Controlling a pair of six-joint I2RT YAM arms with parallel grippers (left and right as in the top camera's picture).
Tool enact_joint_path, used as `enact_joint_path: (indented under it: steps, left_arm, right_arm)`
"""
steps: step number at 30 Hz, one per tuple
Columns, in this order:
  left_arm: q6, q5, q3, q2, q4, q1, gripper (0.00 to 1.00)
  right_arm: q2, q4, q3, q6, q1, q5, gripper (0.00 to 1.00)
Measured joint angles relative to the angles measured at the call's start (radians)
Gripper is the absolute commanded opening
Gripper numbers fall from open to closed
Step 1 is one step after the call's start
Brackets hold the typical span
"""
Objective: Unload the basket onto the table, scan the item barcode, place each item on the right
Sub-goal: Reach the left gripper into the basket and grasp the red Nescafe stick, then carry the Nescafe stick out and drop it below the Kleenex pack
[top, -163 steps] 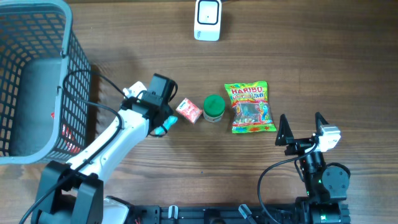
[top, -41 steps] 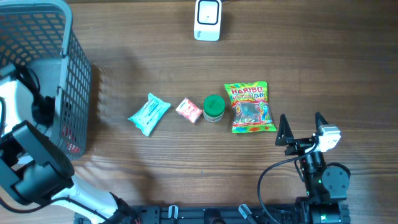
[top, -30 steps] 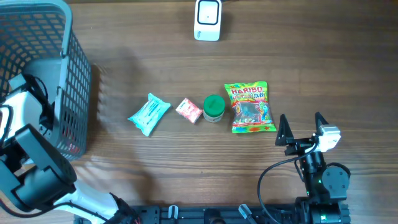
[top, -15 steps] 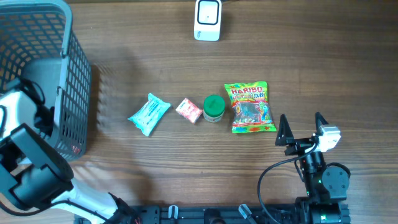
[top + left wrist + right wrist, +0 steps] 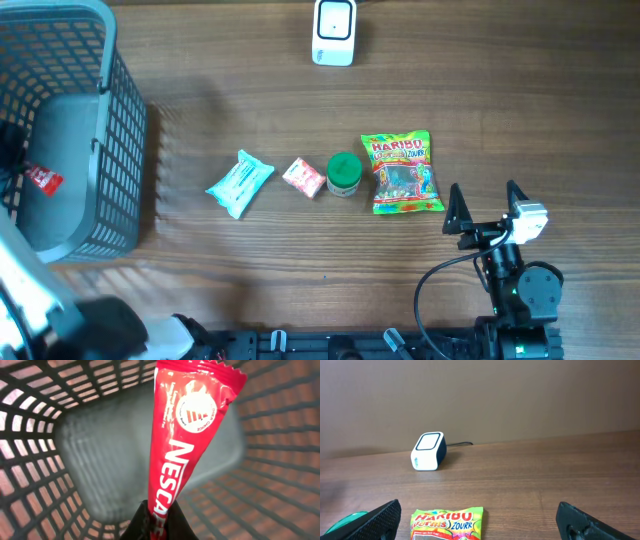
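In the left wrist view, the lower end of the red sachet [image 5: 186, 450] vanishes between the left gripper [image 5: 156, 521]'s dark jaws at the bottom edge, and we cannot read the small print in its round seal. Overhead, the left arm [image 5: 25, 290] blurs in the lower left corner and the basket [image 5: 120, 140] runs off the upper left. In the right wrist view, the bottom edge cuts the Haribo bag [image 5: 447, 522].

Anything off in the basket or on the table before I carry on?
Nothing stands out. The left tool is shut on the low end of a red Nescafe sachet, intact, inside the basket. The teal packet, pink packet, green-lidded jar and Haribo bag lie in a row, nothing spilled.
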Motion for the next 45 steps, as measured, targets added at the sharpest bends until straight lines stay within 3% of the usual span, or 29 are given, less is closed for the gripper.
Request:
enact_joint_path:
  steps: [8,15,21,27,36,45]
  left_arm:
    - [-0.004,0.266,0.005,-0.327,0.064,-0.013,0.04]
    - [-0.003,0.356,0.016,-0.476,0.019,-0.256,0.04]
    - [-0.003,0.356,-0.02,-0.454,0.001,-0.524,0.04]
    - [-0.003,0.335,-0.238,-0.395,0.082,-0.744,0.04]
    - [-0.029,0.337,-0.579,-0.323,0.288,-0.86,0.04]
    - [-0.039,0.345,-0.809,-0.249,0.438,-0.867,0.04]
  right_arm:
    - [0.0,0.0,0.0,0.0,0.0,0.0,1.0]
    - [0.0,0.0,0.0,0.0,0.0,0.0,1.0]
    - [0.0,0.0,0.0,0.0,0.0,0.0,1.0]
    - [0.0,0.0,0.0,0.0,0.0,0.0,1.0]
    - [0.0,0.0,0.0,0.0,0.0,0.0,1.0]
    - [0.0,0.0,0.0,0.0,0.0,0.0,1.0]
